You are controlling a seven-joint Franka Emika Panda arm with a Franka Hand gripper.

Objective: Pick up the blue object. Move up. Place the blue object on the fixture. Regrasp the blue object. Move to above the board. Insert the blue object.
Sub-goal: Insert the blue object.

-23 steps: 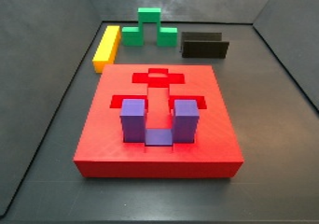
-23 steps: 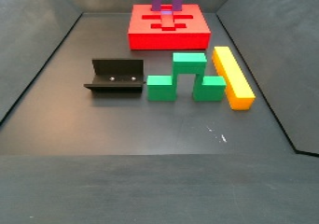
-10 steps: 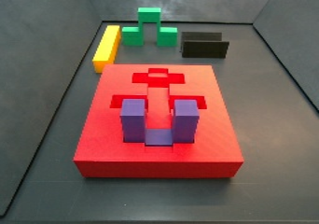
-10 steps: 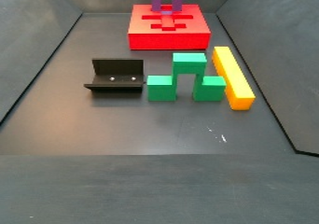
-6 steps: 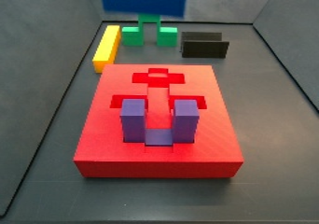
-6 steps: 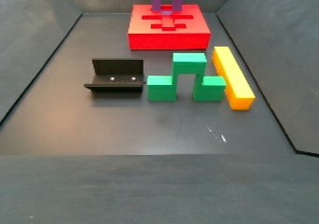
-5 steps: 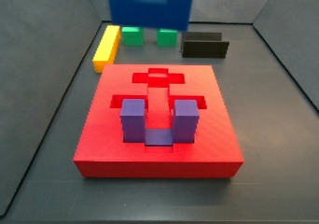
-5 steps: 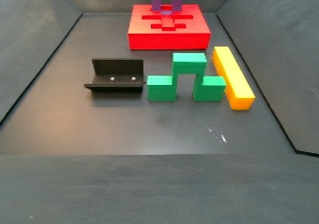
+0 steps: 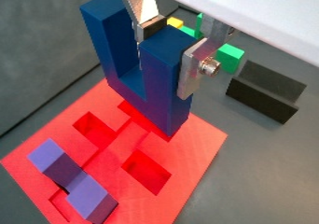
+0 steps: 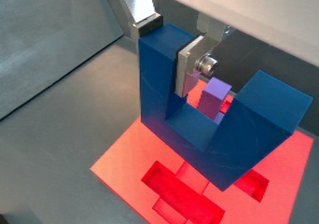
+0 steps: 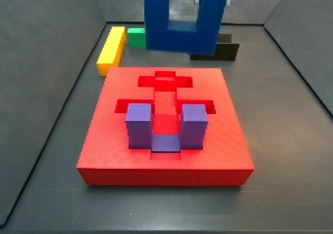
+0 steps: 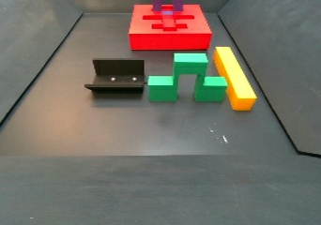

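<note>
**Blue block over the board, insertion pending**

Dark grey floor with low grey walls all round, seen in both side views. Near centre, red board (image 11: 163,131) with cross-shaped and square recesses; purple U-shaped block (image 11: 166,127) already seated at its near end in a side view. Beyond the board: yellow bar (image 11: 112,48) far left, green stepped block (image 12: 189,77), and black fixture (image 12: 116,77) standing bare (nothing on it).

Gripper (image 9: 162,50) clamped on the blue object (image 9: 144,64), silver finger plate (image 9: 197,67) pressed flat against one prong. Block hanging base down, prongs up, clear above the board's far half and not touching it.

Judged step: moving to above the board, insertion not yet begun. Next move likely calls for lining the blue base up with an open recess, then lowering straight, keeping off the purple block.

Hard to make out: second finger mostly hidden behind the block; gripper body cut off at the frame edge in both side views; exact target recess masked by the block itself in both wrist views.
</note>
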